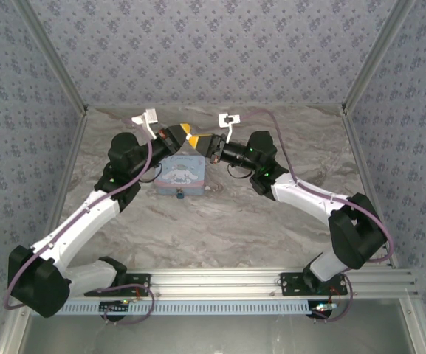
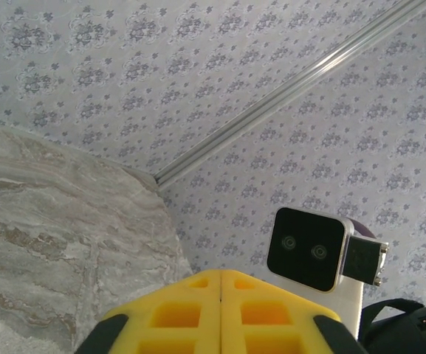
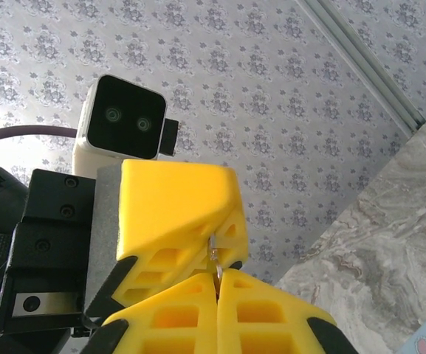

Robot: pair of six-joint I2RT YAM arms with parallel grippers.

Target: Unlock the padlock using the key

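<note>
Right jaws pinch key [image 3: 214, 259], mostly hidden

The walls [image 1: 213, 51] are pale grey-lilac with a repeating darker floral sprig. The desk [image 1: 220, 228] is marbled, with grey and beige veins. The left arm [image 1: 87, 217] and right arm [image 1: 308, 198] are white with black joints. The left claw [image 2: 221, 274] and right claw [image 3: 216, 274] both have yellow fingers. The 2 wrist cameras [image 2: 308, 247] are white with black faces. The tin [image 1: 179, 173] is light blue with a cartoon print. The padlock [image 1: 177, 195] is blue-teal, and the key [image 3: 214, 254] is dull grey metal.
</note>
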